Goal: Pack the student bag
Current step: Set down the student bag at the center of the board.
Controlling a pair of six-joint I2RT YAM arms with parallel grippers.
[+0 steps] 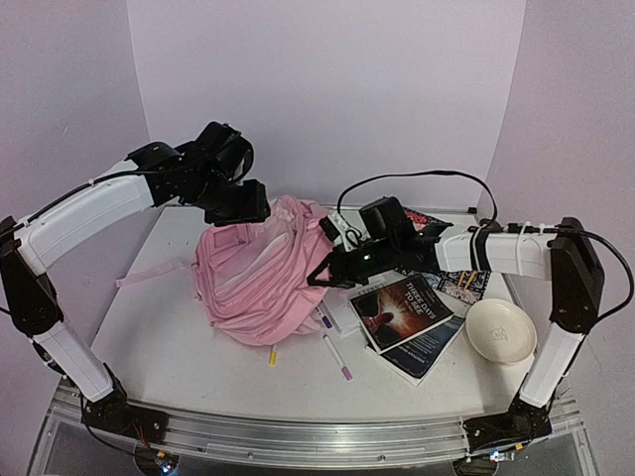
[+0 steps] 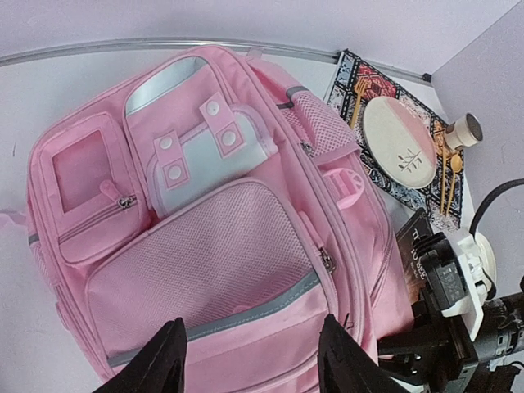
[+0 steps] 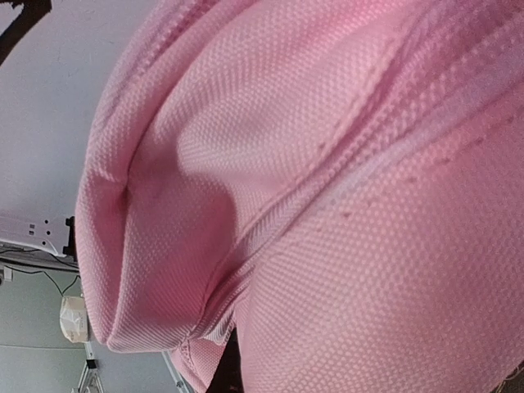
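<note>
Right claw [image 1: 317, 277] tips seemingly behind bag [image 1: 256, 288]

One student bag [image 1: 260, 278], under the left gripper [image 2: 252, 332] and against the right gripper [image 1: 319, 274]; two books [image 1: 402, 312] stacked just to the right gripper's right; three markers [image 1: 335, 357] on its near side; one bowl [image 1: 501, 330] further right; one patterned mat [image 2: 372, 70] bearing one plate [image 2: 399, 141] and one cup [image 2: 464, 131].

Lab booth: plain lilac walls [image 1: 327, 89], white table [image 1: 189, 347]
</note>
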